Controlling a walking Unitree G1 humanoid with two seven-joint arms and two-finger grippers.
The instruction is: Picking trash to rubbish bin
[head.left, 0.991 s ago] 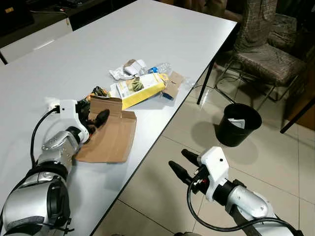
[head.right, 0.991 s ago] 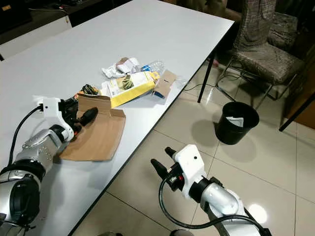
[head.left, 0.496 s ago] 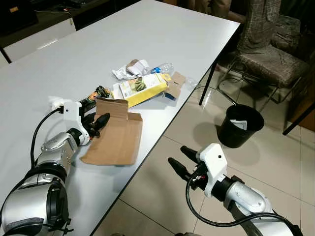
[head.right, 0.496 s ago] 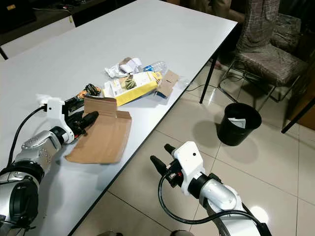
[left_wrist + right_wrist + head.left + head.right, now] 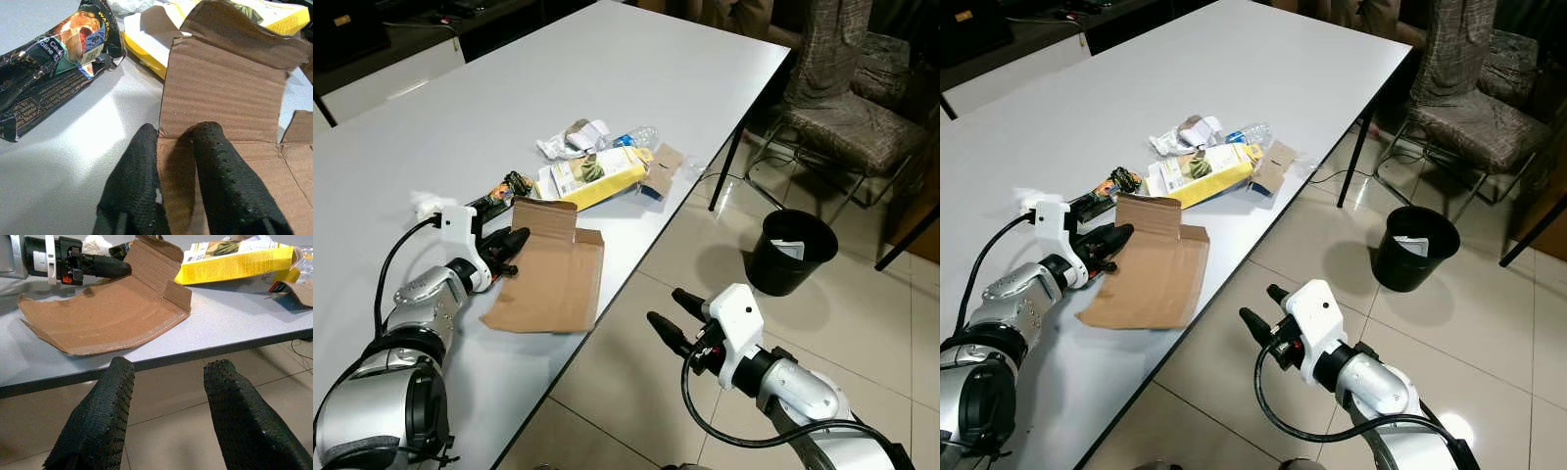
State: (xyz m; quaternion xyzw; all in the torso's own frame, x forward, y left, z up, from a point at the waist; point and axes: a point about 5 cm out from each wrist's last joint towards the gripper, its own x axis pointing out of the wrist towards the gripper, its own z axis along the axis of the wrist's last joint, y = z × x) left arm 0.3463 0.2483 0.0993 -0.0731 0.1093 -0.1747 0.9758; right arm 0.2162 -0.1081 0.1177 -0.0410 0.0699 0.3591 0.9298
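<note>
Flat brown cardboard piece (image 5: 551,275) on the white table (image 5: 431,127), near the table's edge that faces the floor, one flap bent up. Left gripper (image 5: 509,247) on the table at the far side of the cardboard from that edge, fingers (image 5: 211,161) open at the cardboard's edge, one above and one beside it. Beyond the cardboard, further along the table: dark snack wrapper (image 5: 46,63), yellow carton (image 5: 589,177), crumpled white paper (image 5: 570,140), clear plastic bottle (image 5: 636,134) and small cardboard scrap (image 5: 661,165). Right gripper (image 5: 672,317) off the table, over the tiled floor, fingers spread and released, grasping nothing. Black rubbish bin (image 5: 787,249) on the floor, well apart from the table, beside a chair (image 5: 847,98).
</note>
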